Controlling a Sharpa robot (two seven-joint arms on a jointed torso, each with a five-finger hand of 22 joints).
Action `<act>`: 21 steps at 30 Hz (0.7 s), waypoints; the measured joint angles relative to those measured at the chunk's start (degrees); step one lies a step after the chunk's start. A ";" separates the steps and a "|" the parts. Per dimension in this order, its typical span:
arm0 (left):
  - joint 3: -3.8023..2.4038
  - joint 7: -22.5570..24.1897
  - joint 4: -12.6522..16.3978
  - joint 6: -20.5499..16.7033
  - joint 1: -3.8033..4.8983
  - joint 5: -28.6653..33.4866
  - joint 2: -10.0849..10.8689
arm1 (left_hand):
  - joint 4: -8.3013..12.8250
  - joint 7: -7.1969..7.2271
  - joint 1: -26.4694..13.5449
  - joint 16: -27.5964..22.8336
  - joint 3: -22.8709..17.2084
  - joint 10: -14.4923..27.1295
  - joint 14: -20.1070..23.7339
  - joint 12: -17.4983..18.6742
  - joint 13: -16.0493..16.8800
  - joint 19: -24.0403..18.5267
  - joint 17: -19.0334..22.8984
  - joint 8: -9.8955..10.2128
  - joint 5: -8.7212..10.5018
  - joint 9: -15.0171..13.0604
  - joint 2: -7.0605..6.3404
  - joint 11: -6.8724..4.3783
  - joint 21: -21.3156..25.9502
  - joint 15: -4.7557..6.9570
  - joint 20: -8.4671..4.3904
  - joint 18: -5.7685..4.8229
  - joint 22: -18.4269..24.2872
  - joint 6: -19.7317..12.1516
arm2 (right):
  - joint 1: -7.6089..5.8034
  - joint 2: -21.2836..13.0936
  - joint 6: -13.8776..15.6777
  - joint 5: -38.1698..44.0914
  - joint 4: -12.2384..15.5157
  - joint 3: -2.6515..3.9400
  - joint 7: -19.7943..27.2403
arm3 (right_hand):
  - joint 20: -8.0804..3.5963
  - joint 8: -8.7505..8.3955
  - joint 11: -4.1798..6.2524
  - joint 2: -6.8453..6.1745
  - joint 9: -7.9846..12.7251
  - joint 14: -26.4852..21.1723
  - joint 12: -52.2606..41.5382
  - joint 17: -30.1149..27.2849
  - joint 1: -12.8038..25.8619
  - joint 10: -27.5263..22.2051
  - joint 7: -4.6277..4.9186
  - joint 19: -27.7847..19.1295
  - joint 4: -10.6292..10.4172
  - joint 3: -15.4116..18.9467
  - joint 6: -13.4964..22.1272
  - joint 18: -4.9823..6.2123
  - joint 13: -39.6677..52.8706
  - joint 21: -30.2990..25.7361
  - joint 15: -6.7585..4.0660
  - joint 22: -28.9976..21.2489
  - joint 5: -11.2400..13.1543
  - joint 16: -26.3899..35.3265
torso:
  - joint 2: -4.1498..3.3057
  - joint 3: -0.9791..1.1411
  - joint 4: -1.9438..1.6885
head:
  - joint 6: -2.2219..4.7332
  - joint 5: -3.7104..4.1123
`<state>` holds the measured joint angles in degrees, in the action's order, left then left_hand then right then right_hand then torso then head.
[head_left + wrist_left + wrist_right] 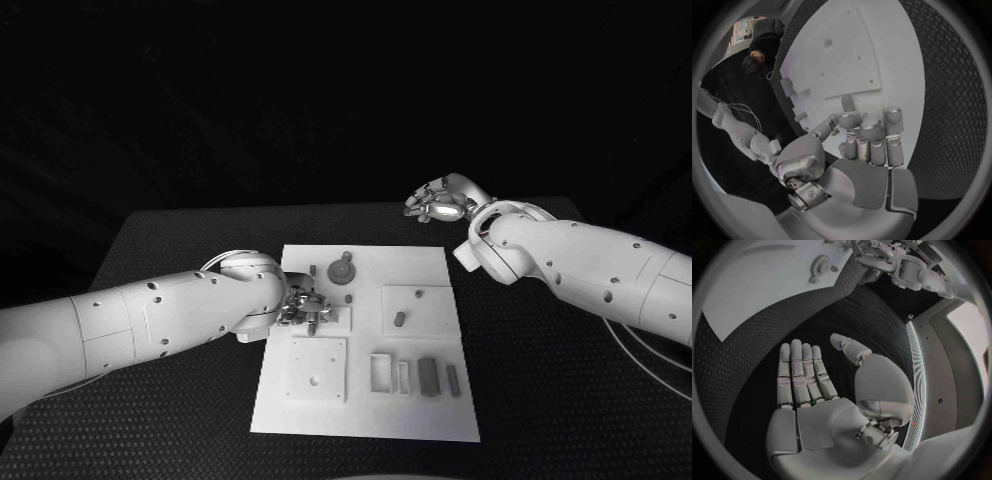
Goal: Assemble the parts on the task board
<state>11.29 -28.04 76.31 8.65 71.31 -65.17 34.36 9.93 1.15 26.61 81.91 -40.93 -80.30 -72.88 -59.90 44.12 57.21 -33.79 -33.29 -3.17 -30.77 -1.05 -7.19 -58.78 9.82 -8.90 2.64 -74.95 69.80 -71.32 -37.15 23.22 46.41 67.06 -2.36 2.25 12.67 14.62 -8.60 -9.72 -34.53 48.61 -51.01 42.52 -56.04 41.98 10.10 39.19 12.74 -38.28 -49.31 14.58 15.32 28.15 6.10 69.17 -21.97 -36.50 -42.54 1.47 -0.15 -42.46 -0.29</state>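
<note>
Head view, task board: the white task board (418, 400) lay in the middle of the black table (577, 400), its long side running away from the robot.
Head view, parts: a round gear-like part (340, 270) stood near the board's far edge; a short peg (400, 320) lay on a raised square plate right of centre; two dark bars (428, 376) and (453, 378) lay beside an open rectangular frame (382, 373) near the board's near right; a square plate with small holes (319, 368) sat at the near left.
Head view, left hand: the left hand (303, 305) was low over the board's left edge, between the gear-like part and the holed plate, fingers curled down; whether they pinched a small part there could not be told.
Head view, right hand: the right hand (440, 203) was raised beyond the board's far right corner, well apart from the parts.
Left wrist view, left hand: the left hand (867, 142) had its fingers bent in together over the board (879, 45), with a small dark piece (848, 103) just past the fingertips; contact could not be made out.
Right wrist view, right hand: the right hand (817, 385) was flat with fingers straight and the thumb out to the side, holding nothing, above the table (754, 350); the board (761, 285) and the gear-like part (821, 265) lay beyond it.
</note>
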 measured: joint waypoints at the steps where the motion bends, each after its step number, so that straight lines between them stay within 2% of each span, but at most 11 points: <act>1: 0.00 -0.04 0.00 0.00 0.00 -0.02 0.06 | -0.16 0.00 -0.15 0.00 0.16 0.00 0.00 0.00 -0.05 0.00 0.00 0.00 0.13 0.00 -0.58 0.00 0.00 0.00 0.00 0.00 0.00 0.00 | 0.00 0.01 0.00 0.00 0.00 0.00 0.00 | 0.00 0.00 0.00 0.00 0.00 0.00 0.00 0.00 0.00 0.00 0.00 0.00 0.00 0.00 0.00 0.00 0.00 0.00 0.00 0.00 0.00 0.00 | 0.00 -0.03 0.00 | -0.02 0.00; 4: -0.18 -0.15 0.00 -0.02 -0.07 -0.10 0.29 | -0.44 0.00 -0.52 0.00 0.44 0.00 0.00 0.00 -0.05 0.00 0.00 0.00 0.13 0.00 -1.43 0.00 0.00 0.00 0.00 0.00 0.00 0.00 | 0.00 0.02 -0.01 0.01 -0.02 0.00 0.00 | 0.00 0.00 0.00 0.00 0.00 0.00 0.00 0.00 0.00 0.00 0.00 0.00 0.00 0.00 0.00 0.00 0.00 0.00 0.00 0.00 0.00 0.00 | 0.00 -0.04 0.02 | -0.02 0.01; 7: -1.05 -0.24 -0.15 -0.12 -0.13 -0.09 0.37 | -0.60 0.20 -0.79 0.00 0.60 0.00 0.00 0.00 -0.12 0.00 0.00 0.00 0.13 0.00 -2.19 0.00 0.00 0.00 0.00 0.00 0.01 -0.20 | 0.00 0.02 -0.01 0.02 -0.07 0.00 0.00 | 0.00 0.00 0.00 0.00 0.00 0.00 -0.18 0.00 0.00 0.00 0.00 0.00 0.00 0.00 0.00 0.00 0.00 0.00 0.00 0.00 0.00 0.00 | 0.00 -0.05 0.02 | 0.01 0.04; 8: -1.40 -0.26 -0.17 -0.16 -0.13 0.04 0.42 | -0.77 0.05 -0.78 0.00 0.77 0.00 0.02 0.00 -0.15 0.00 0.00 0.00 0.13 0.00 -2.66 0.00 0.00 0.02 0.00 0.00 0.01 -0.36 | 0.00 0.02 -0.02 0.02 -0.07 0.00 0.00 | 0.00 0.00 0.00 0.00 0.00 0.00 -0.23 0.00 0.00 0.00 0.00 0.00 0.00 0.00 0.00 0.00 0.00 0.00 0.00 0.00 0.00 0.00 | 0.00 -0.07 0.02 | 0.04 0.05; 10: -2.67 -0.31 -0.21 -0.24 -0.16 0.65 0.57 | -1.17 -0.13 -0.49 -0.28 0.50 0.17 0.40 0.00 -0.37 -0.41 0.15 0.00 0.13 0.02 -3.69 0.05 0.00 0.40 0.20 0.92 0.01 -1.13 | 0.00 0.03 -0.02 0.02 -0.07 0.00 0.00 | 0.00 0.00 0.00 0.00 0.00 0.00 -0.23 0.00 0.00 0.00 0.00 0.00 0.00 0.00 0.00 0.00 0.00 0.00 0.00 0.02 0.00 0.00 | 0.00 -0.08 0.02 | 0.09 0.06; 11: -3.17 -0.32 -0.21 -0.30 -0.13 1.00 0.66 | -1.30 -0.21 -0.18 -0.45 0.37 0.26 0.41 0.00 -0.47 -0.42 0.23 0.00 0.13 0.05 -4.00 0.13 0.00 0.41 0.20 0.92 0.01 -1.24 | 0.00 0.03 -0.02 0.02 -0.08 0.00 0.00 | 0.00 0.00 0.00 0.00 0.00 0.00 -0.23 0.00 0.00 0.00 0.00 0.00 0.00 0.00 0.00 0.00 0.00 0.00 0.00 0.05 0.00 0.00 | 0.00 -0.08 0.02 | 0.13 0.07; 14: -4.14 -0.33 -0.19 -0.50 -0.03 2.70 1.10 | -1.70 -0.55 0.34 -1.07 -0.03 0.57 0.74 0.75 -0.84 -0.42 0.54 0.01 0.13 0.05 -5.76 0.41 0.23 0.73 0.20 0.92 0.01 -1.66 | 0.00 -0.02 -0.03 0.02 -0.12 0.00 0.00 | 0.00 0.00 0.00 0.00 0.00 0.00 -0.23 0.00 0.00 0.00 0.00 0.00 0.00 0.00 0.00 0.00 0.01 0.00 0.00 0.04 0.00 0.00 | 0.01 -0.07 -0.01 | 0.29 0.08; 17: -4.27 -0.32 -0.40 -0.57 0.71 5.25 1.30 | -2.59 -1.00 1.31 -2.99 -0.92 2.29 2.58 2.75 -1.82 -1.90 1.42 0.75 0.13 -0.12 -7.91 1.10 1.28 0.80 0.59 0.93 0.01 -4.13 | 0.01 -0.01 -0.03 0.02 -0.22 0.00 0.00 | 0.00 0.00 0.00 0.00 0.00 0.00 -0.23 0.00 0.00 0.00 0.00 0.00 0.00 0.00 0.00 0.00 0.01 0.00 0.00 0.05 -0.12 0.00 | 0.04 -0.08 -0.04 | 0.44 0.10; 21: -4.45 -0.11 -1.33 -0.57 1.72 8.87 1.18 | -3.05 -2.78 2.72 -6.33 -1.38 5.78 5.77 6.14 -3.41 -4.75 2.98 2.79 0.13 -0.53 -9.32 2.72 3.62 -0.20 1.40 0.93 0.19 -9.07 | 0.01 0.02 -0.03 0.02 -0.30 0.00 0.00 | 0.00 0.00 0.00 0.00 0.00 0.00 -0.23 0.00 0.00 0.00 0.00 0.00 0.00 0.00 0.00 0.01 -0.05 0.00 0.00 0.04 -0.22 0.00 | 0.06 -0.08 -0.05 | 0.89 0.10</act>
<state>6.85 -28.15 74.97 8.08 73.03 -56.30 35.54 6.88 -1.63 29.33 75.58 -42.31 -74.52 -67.11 -53.76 40.71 52.46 -30.82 -30.50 -3.04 -31.29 -10.37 -4.47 -55.16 9.62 -7.50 3.56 -74.75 60.73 -71.31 -37.12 23.19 46.43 66.76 -2.36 2.25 12.66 14.62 -8.60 -9.72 -34.53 48.61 -51.24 42.52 -56.04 41.98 10.10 39.19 12.73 -38.28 -49.31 14.58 15.27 28.15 6.10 69.22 -22.19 -36.50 -42.48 1.40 -0.20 -41.57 -0.19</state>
